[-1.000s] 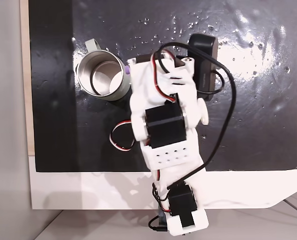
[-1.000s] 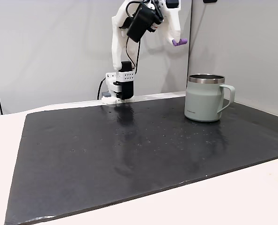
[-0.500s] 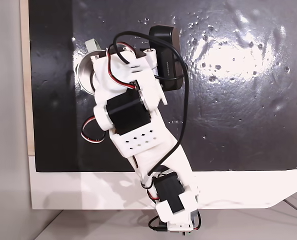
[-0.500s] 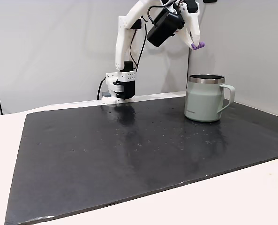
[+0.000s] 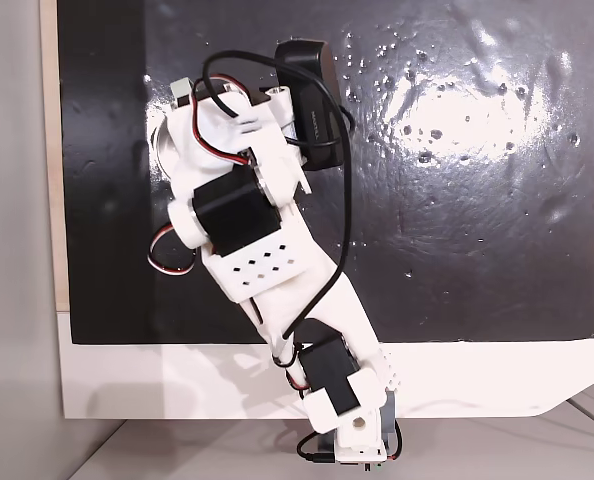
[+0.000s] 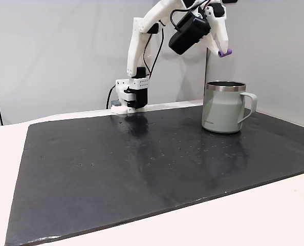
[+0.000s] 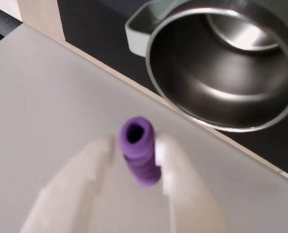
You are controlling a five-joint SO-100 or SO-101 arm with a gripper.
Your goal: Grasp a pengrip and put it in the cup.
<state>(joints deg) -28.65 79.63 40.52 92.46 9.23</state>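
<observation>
Purple pengrip (image 7: 139, 156) being released above cup (image 7: 221, 68) (airborne).

The small purple ribbed pengrip (image 7: 140, 156) sits between my fingers (image 7: 183, 194), with the round silver-grey metal cup (image 7: 221, 68) beyond them (mouth open toward me).

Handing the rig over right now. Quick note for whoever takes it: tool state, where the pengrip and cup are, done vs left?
Tool: starting to open around the pengrip, held high in the air.
Pengrip: purple tube between the fingers; in a fixed view it hangs above the cup, near the handle side.
Cup: upright on the black mat, looks empty in the wrist view.
Done: pengrip grasped, lifted, carried to the cup.
Left: finish opening to let it drop into the cup.
</observation>
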